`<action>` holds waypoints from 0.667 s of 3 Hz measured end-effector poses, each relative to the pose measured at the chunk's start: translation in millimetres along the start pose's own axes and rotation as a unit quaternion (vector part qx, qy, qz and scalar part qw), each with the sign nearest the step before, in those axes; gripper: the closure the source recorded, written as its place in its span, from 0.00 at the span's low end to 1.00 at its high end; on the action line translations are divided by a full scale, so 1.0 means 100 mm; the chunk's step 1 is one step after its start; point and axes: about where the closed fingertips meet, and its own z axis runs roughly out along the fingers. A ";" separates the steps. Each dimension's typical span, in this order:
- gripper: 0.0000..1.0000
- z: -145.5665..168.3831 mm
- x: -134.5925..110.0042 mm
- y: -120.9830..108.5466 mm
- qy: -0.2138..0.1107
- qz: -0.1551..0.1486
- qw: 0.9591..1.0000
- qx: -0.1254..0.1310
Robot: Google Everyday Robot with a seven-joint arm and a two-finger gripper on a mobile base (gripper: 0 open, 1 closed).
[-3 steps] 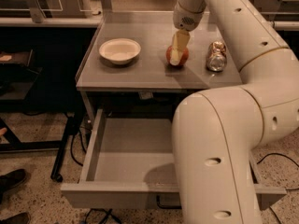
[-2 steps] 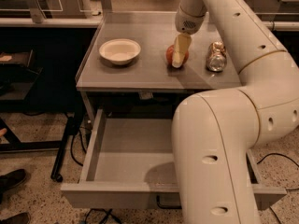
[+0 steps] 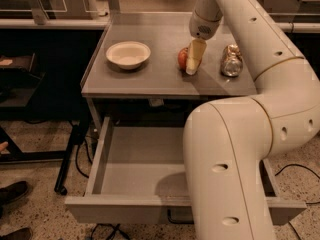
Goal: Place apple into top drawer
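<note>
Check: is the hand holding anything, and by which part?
No, nothing. The hand is down against the right side of the apple, which sits on the table; whether the gripper is open can't be confirmed.

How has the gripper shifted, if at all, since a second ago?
Yes: gripper edged slightly right toward the can, beside the apple on the tabletop.

One round red apple (image 3: 182,59), one white bowl (image 3: 128,54), one silver metal can (image 3: 231,61), one grey drawer (image 3: 125,207); my one gripper (image 3: 189,67) by the apple.
</note>
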 end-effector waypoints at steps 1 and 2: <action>0.00 0.05 0.03 0.00 0.002 0.004 1.000 -0.003; 0.15 0.05 0.03 0.00 0.002 0.004 1.000 -0.003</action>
